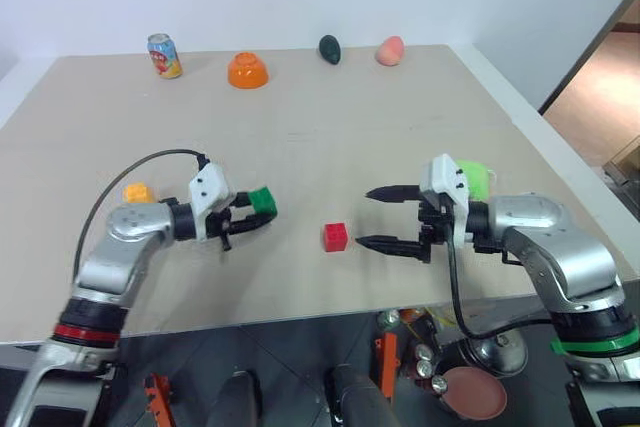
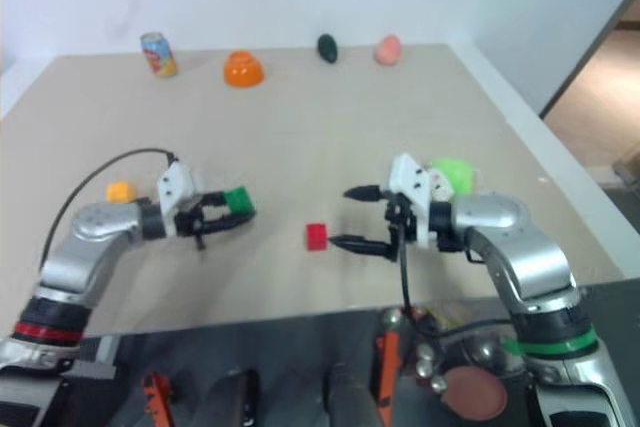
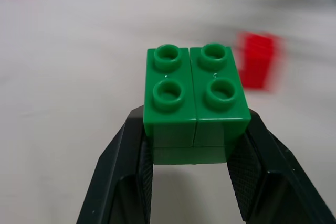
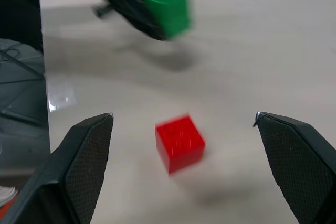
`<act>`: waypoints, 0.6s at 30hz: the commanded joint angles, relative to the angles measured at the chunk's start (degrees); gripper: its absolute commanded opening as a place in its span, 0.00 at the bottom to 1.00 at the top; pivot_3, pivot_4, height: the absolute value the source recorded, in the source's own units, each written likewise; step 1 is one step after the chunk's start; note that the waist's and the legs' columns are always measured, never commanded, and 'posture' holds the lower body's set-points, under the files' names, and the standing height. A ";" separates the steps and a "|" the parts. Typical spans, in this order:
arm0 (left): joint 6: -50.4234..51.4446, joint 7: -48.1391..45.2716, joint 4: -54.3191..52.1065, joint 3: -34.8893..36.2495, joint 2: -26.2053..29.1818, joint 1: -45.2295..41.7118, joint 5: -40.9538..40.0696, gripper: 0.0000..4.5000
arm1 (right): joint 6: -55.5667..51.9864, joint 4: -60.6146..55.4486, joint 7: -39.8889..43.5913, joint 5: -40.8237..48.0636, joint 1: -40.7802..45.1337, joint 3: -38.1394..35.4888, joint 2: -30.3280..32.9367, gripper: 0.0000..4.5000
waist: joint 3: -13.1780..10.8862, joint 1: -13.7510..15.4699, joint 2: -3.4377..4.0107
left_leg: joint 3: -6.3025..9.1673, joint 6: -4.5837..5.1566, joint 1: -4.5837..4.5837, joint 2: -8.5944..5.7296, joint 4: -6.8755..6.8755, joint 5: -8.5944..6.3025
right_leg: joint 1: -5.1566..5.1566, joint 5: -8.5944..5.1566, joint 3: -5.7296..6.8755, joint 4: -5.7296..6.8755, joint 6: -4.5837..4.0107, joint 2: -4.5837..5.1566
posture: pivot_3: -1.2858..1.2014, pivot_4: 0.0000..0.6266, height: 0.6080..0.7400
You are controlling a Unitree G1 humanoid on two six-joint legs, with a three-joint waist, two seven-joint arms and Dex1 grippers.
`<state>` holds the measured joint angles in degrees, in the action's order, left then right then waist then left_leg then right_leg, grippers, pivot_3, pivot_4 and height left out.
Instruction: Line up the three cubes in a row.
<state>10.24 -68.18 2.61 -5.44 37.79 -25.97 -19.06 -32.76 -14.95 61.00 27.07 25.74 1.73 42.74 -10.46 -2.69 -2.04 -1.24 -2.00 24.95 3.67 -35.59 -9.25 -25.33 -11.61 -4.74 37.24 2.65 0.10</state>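
My left gripper (image 1: 255, 215) is shut on the green cube (image 1: 262, 199), holding it just above the table at the front left; the wrist view shows the studded green cube (image 3: 195, 98) squeezed between both black fingers. The red cube (image 1: 336, 237) lies on the table near the front middle. To its right, my right gripper (image 1: 372, 217) stands open and points at it, with the red cube (image 4: 179, 142) lying ahead between the spread fingers. The yellow-orange cube (image 1: 138, 193) sits on the table behind my left arm.
Along the far edge stand a soda can (image 1: 164, 55), an orange bowl (image 1: 247, 71), a dark green object (image 1: 330, 49) and a pink object (image 1: 390, 50). A green-capped toy (image 1: 476, 177) lies behind my right wrist. The table's front edge (image 1: 300, 319) runs close below both grippers.
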 commanded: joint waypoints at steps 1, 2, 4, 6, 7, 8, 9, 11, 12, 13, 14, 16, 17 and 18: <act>-5.63 -8.18 4.41 -3.26 1.86 -1.91 2.14 0.30 | -1.10 -4.77 -2.15 2.36 -0.61 -3.01 -0.04 1.00 | 0.00 0.01 0.00 | 0.00 0.00 -0.01 0.00 -0.03 0.00 | 0.01 0.00 0.00 0.00 0.00 0.01 | 0.52 0.24 0.99; -6.69 -9.03 6.60 -3.98 1.39 -3.01 2.82 0.30 | -1.55 -5.65 -2.83 2.69 -1.17 -3.28 -0.15 1.00 | 0.00 0.02 0.00 | 0.00 0.01 0.00 0.00 -0.07 0.01 | 0.02 0.01 0.00 0.00 -0.01 0.01 | 0.52 0.24 0.99; -7.10 -10.30 10.28 -4.62 -0.29 -5.28 2.74 0.30 | -2.19 -7.39 -3.56 3.35 -2.45 -3.72 0.14 1.00 | 0.00 0.15 0.00 | 0.00 0.02 0.03 0.00 -0.18 0.01 | 0.03 0.04 0.01 0.00 -0.02 0.01 | 0.52 0.24 0.99; -7.77 -10.69 13.25 -4.89 -2.01 -7.16 3.03 0.30 | -2.81 -8.55 -3.95 3.87 -3.49 -4.28 0.68 1.00 | 0.00 0.17 0.00 | 0.01 0.03 0.11 0.00 -0.31 0.02 | 0.04 0.05 0.04 0.00 0.00 0.03 | 0.52 0.24 0.99; -7.98 -10.58 14.83 -5.08 -3.06 -8.25 3.35 0.30 | -3.18 -9.08 -4.08 4.20 -4.08 -4.77 1.11 1.00 | 0.00 0.21 0.00 | -0.01 0.03 0.15 0.00 -0.36 0.02 | 0.04 0.07 0.03 0.00 0.02 0.05 | 0.52 0.24 0.99; -8.18 -10.54 16.00 -5.18 -3.82 -9.03 3.60 0.30 | -3.43 -9.46 -4.21 4.47 -4.50 -5.11 1.42 1.00 | 0.00 0.22 -0.01 | -0.02 0.03 0.18 -0.01 -0.41 0.02 | 0.05 0.07 0.03 0.00 0.04 0.07 | 0.52 0.24 0.99; -8.70 -10.52 17.18 -5.37 -4.77 -9.83 3.97 0.30 | -3.70 -9.90 -4.12 4.93 -5.12 -5.76 1.91 1.00 | 0.00 0.20 -0.01 | -0.02 0.03 0.22 -0.01 -0.45 0.02 | 0.05 0.08 0.03 -0.01 0.06 0.08 | 0.52 0.24 0.99; -9.52 -11.03 18.36 -5.84 -6.05 -10.60 4.47 0.30 | -4.16 -10.65 -3.97 5.82 -6.26 -6.70 2.76 1.00 | 0.00 0.19 -0.01 | -0.04 0.04 0.23 -0.03 -0.48 0.01 | 0.05 0.08 0.01 -0.01 0.10 0.09 | 0.52 0.24 0.99; -9.58 -11.37 18.58 -5.99 -6.65 -10.78 4.46 0.30 | -4.18 -10.99 -3.79 6.21 -6.91 -7.07 3.14 1.00 | 0.00 0.18 -0.01 | -0.04 0.06 0.23 -0.02 -0.47 0.00 | 0.05 0.09 0.01 -0.01 0.11 0.08 | 0.52 0.24 0.99; -9.55 -11.72 18.79 -6.12 -7.24 -10.94 4.43 0.30 | -3.88 -11.17 -3.70 6.28 -7.47 -7.25 3.36 1.00 | 0.00 0.18 -0.01 | -0.03 0.09 0.22 -0.02 -0.47 -0.01 | 0.05 0.09 0.01 0.00 0.12 0.07 | 0.52 0.24 0.99; -9.47 -11.95 18.95 -6.20 -7.70 -11.06 4.47 0.30 | -3.68 -11.19 -3.72 6.31 -7.81 -7.31 3.50 1.00 | 0.00 0.10 -0.01 | -0.03 0.13 0.21 -0.01 -0.46 -0.04 | 0.05 0.09 0.02 0.00 0.12 0.06 | 0.52 0.24 0.99; -9.66 -12.50 19.14 -6.62 -8.24 -11.20 5.02 0.30 | -3.54 -10.82 -3.97 6.27 -7.99 -7.16 3.59 1.00 | 0.00 -0.03 -0.01 | -0.02 0.19 0.18 0.00 -0.46 -0.07 | 0.05 0.09 0.01 0.01 0.11 0.02 | 0.52 0.24 0.99; -9.85 -12.55 19.27 -6.85 -8.35 -11.23 5.41 0.30 | -3.47 -10.65 -4.07 6.22 -7.97 -7.04 3.56 1.00 | 0.00 -0.05 0.00 | -0.01 0.19 0.16 0.01 -0.45 -0.08 | 0.04 0.09 0.00 0.02 0.11 -0.01 | 0.52 0.24 0.99; -10.24 -12.43 19.61 -6.92 -8.49 -11.28 5.81 0.30 | -3.41 -10.45 -4.26 6.11 -7.83 -6.91 3.45 1.00 | 0.00 -0.04 0.00 | 0.00 0.20 0.14 0.01 -0.45 -0.08 | 0.04 0.09 0.00 0.04 0.10 -0.02 | 0.52 0.24 0.99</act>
<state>1.03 -80.35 22.13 -12.64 29.35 -35.94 -13.50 -36.98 -23.60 57.03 32.37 17.57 -3.60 45.72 -10.46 -2.73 -2.04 -1.22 -1.81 25.09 3.67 -36.04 -9.32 -25.28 -11.51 -4.74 37.28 2.75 0.08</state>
